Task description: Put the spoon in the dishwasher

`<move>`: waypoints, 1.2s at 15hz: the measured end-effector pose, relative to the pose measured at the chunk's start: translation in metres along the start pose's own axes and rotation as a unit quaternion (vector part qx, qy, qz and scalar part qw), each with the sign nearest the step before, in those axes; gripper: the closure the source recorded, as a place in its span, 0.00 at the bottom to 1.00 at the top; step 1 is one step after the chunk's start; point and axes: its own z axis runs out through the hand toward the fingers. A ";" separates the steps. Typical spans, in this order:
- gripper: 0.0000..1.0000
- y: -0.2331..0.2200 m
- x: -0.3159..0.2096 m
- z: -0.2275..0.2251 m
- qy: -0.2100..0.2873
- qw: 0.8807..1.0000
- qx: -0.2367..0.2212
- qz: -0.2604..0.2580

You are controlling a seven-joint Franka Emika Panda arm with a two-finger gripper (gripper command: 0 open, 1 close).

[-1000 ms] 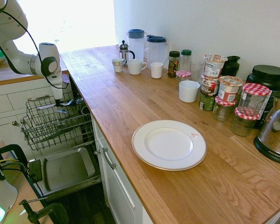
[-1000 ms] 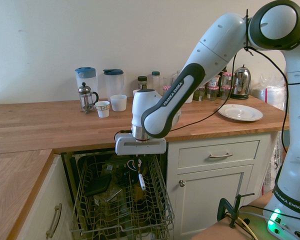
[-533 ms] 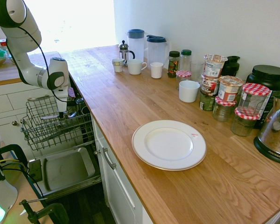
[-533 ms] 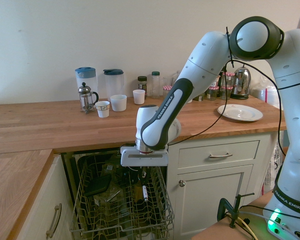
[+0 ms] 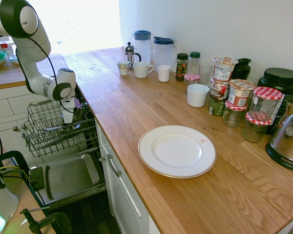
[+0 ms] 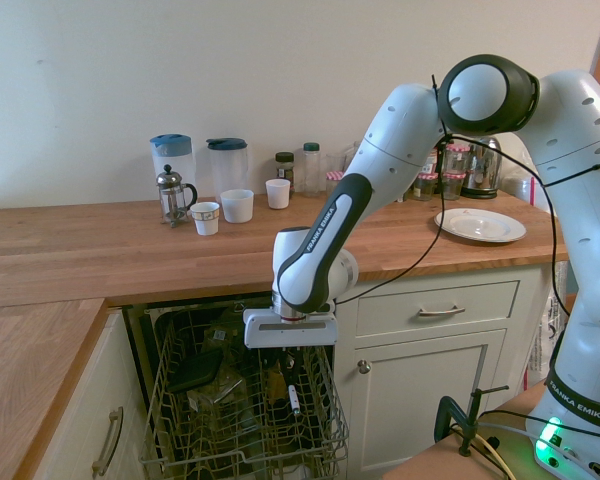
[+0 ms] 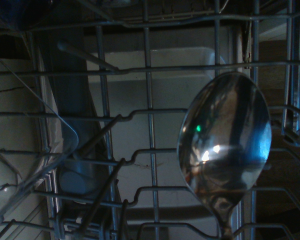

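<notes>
1. The gripper (image 6: pixel 289 352) points down into the dishwasher's (image 5: pixel 68 178) pulled-out wire rack (image 6: pixel 242 408), clamped tight on the spoon (image 7: pixel 224 148).
2. The spoon is held roughly level among the rack wires.
3. A white plate (image 5: pixel 177 151) sits on the counter (image 5: pixel 151 117).

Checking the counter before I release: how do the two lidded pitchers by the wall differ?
In the first exterior view, the left pitcher is frosted white with a round blue lid; the right pitcher is clear with a darker, spouted lid. The left one stands taller and farther back. Both stand upright against the wall, lids on.
</notes>
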 end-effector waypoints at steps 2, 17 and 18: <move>0.00 -0.002 0.002 0.000 0.001 1.000 0.001 0.000; 0.00 0.012 -0.032 -0.069 0.048 0.998 0.033 -0.009; 0.00 0.018 -0.037 -0.082 0.055 0.998 0.036 -0.008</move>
